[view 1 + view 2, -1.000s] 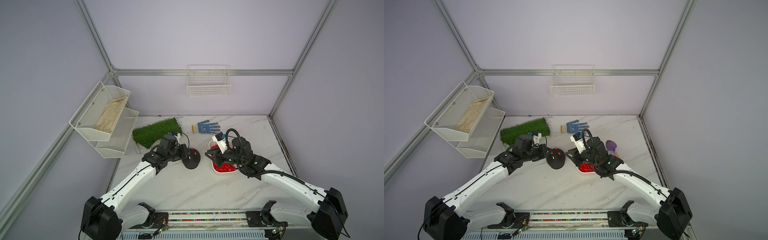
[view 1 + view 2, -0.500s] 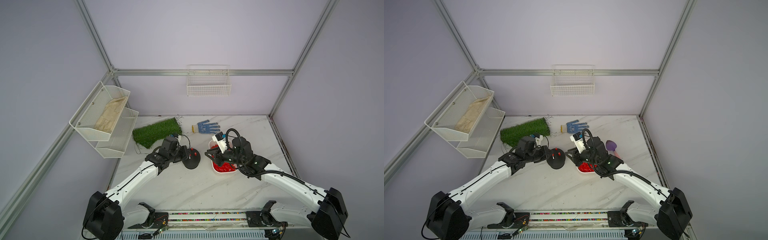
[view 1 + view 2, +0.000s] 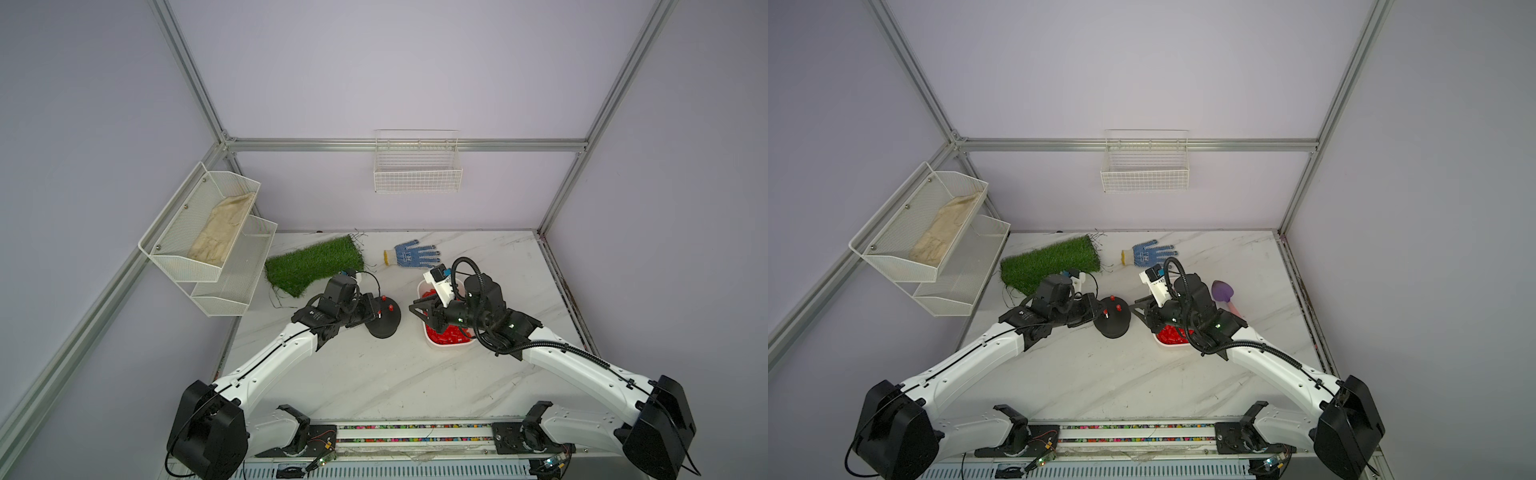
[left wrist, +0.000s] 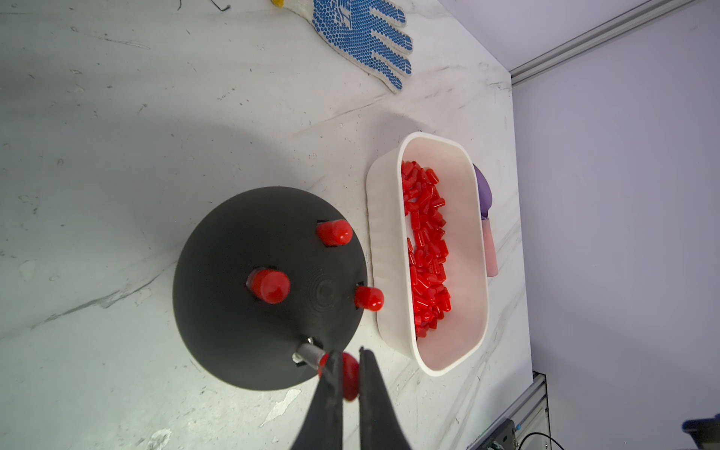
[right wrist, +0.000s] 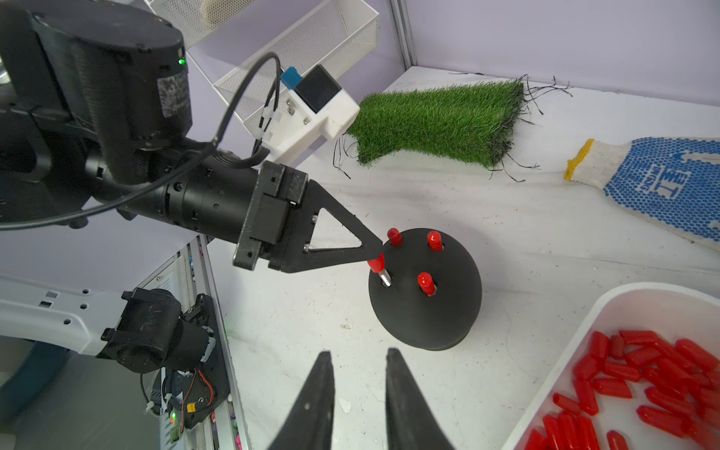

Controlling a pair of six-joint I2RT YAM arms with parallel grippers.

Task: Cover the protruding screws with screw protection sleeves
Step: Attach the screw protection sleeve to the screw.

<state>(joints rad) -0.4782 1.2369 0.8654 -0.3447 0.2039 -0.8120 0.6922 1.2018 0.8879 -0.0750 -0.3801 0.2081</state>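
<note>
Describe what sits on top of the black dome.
Three red sleeves stand on the black dome, hiding their screws. The left hand holds a fourth sleeve over the tip of the last screw, its lower shank bare.

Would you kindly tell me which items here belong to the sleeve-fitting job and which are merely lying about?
Job: black dome-shaped base; its exposed silvery metal screw; red plastic sleeve in the left claw; white plastic tray of spare red sleeves.

Lying about: blue-dotted knitted glove; green artificial-grass mat; purple scoop; white wire wall basket.
</note>
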